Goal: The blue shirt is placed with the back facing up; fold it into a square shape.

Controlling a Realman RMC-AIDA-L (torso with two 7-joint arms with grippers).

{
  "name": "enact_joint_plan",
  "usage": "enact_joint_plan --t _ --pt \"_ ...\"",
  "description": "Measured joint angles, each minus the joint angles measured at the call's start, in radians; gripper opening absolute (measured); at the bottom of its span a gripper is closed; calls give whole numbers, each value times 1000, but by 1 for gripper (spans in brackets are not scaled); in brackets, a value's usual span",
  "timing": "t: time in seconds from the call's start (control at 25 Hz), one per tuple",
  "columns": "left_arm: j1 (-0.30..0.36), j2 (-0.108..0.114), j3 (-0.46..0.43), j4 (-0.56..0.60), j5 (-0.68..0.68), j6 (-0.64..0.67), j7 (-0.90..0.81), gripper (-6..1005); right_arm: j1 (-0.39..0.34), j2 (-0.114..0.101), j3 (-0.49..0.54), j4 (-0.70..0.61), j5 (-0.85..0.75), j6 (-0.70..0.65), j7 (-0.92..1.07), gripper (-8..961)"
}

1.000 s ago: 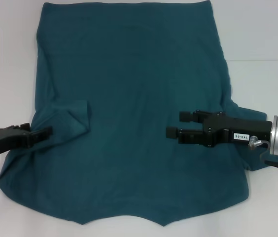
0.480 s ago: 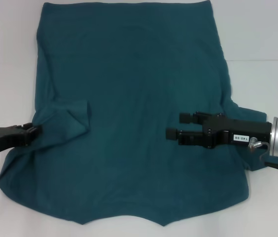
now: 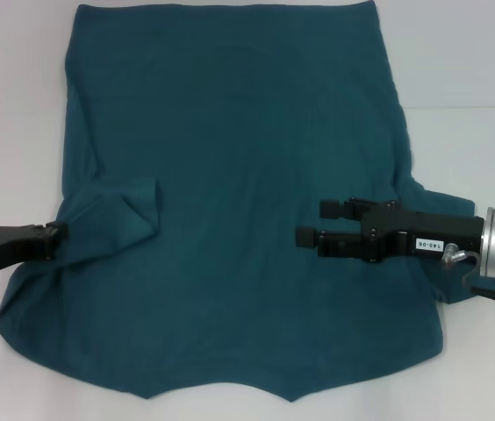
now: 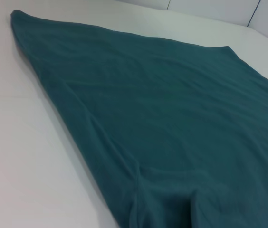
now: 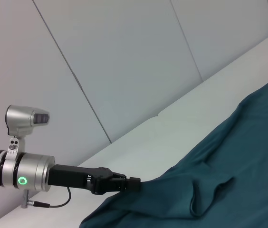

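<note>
Teal shirt flat on bench, left sleeve folded in

Teal-blue cotton, the blue shirt (image 3: 239, 193) lies spread flat on the white bench (image 3: 467, 53), plain side up, hem at the far edge and collar notch nearest the robot. Its left sleeve (image 3: 116, 215) is turned inward onto the body. The left pincer (image 3: 54, 237) sits at that sleeve's outer edge, tips meeting the cloth; its jaws are closed. The right pincer (image 3: 313, 222) hovers over the shirt's right half, pointing toward centre, its jaws apart and holding nothing. The right sleeve (image 3: 445, 276) lies partly beneath that arm
</note>
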Motion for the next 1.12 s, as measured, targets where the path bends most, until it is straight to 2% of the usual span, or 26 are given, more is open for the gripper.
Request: enact_joint_plan --t 0.04,0.44,0.88,1.12 --pt "0 0 0 3 0 2 -3 -4 0 0 0 0 0 0 0 833" --pt "2 0 -1 78 -8 158 -69 1 0 -2 3 -2 0 3 0 829" --pt "0 1 13 75 1 256 -75 0 0 -2 9 0 0 3 -11 825" --pt "-2 8 15 104 135 367 -70 56 0 -2 9 -1 0 7 -11 823"
